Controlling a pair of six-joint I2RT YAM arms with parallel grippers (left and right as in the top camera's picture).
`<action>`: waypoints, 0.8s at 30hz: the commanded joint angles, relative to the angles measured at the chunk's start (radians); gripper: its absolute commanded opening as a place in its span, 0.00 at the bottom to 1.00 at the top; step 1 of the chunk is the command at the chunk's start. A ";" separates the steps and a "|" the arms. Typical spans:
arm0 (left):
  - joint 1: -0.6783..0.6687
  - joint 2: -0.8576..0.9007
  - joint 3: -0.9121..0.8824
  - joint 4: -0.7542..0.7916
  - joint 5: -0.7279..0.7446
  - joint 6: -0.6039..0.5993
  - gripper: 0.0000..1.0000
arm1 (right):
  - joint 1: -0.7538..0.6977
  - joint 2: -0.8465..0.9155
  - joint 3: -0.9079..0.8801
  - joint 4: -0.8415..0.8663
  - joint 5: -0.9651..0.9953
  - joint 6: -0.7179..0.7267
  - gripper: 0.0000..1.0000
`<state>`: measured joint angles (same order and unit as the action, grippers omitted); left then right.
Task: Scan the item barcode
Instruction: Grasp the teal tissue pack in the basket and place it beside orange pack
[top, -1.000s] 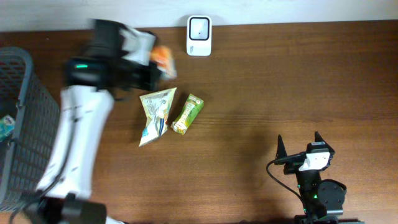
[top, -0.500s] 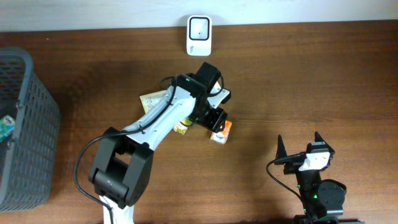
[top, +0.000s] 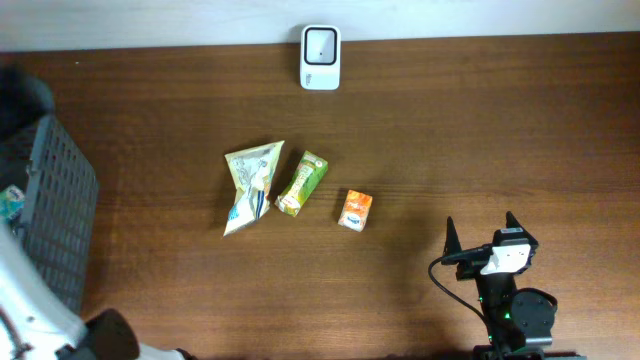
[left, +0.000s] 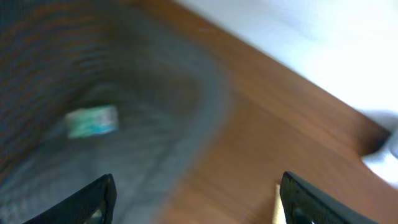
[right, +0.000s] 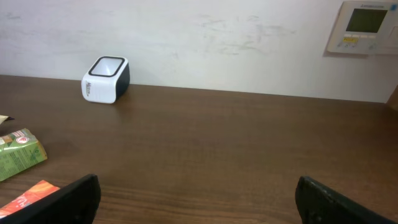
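Note:
The white barcode scanner (top: 320, 45) stands at the table's back edge, also in the right wrist view (right: 106, 79). Three items lie mid-table: a cream pouch (top: 252, 185), a green pouch (top: 302, 183) and a small orange carton (top: 356, 210). No barcode shows on any of them. My left gripper (left: 196, 205) is open and empty, blurred, above the grey basket (left: 155, 93), where a teal item (left: 92, 120) lies. My right gripper (top: 485, 240) stands open and empty near the front right, well apart from the items.
The grey mesh basket (top: 45, 220) fills the left edge of the table, with my left arm (top: 25, 290) reaching over it. A wall with a thermostat panel (right: 364, 25) lies behind the table.
My left gripper has opened and let go of the orange carton, which now lies right of the green pouch. The left arm has swung back left over the basket. The right arm has not moved.

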<state>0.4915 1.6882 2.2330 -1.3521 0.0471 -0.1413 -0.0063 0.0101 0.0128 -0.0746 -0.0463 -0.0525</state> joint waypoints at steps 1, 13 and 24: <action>0.191 0.047 -0.062 0.018 -0.011 -0.071 0.82 | 0.005 -0.005 -0.007 -0.001 0.005 0.000 0.99; 0.310 0.264 -0.356 0.251 -0.094 -0.031 0.99 | 0.005 -0.005 -0.007 -0.001 0.005 0.000 0.99; 0.310 0.499 -0.356 0.485 -0.098 0.196 0.62 | 0.005 -0.005 -0.007 -0.001 0.005 0.000 0.99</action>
<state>0.7956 2.1433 1.8809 -0.8993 -0.0391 0.0193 -0.0063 0.0101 0.0128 -0.0746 -0.0463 -0.0528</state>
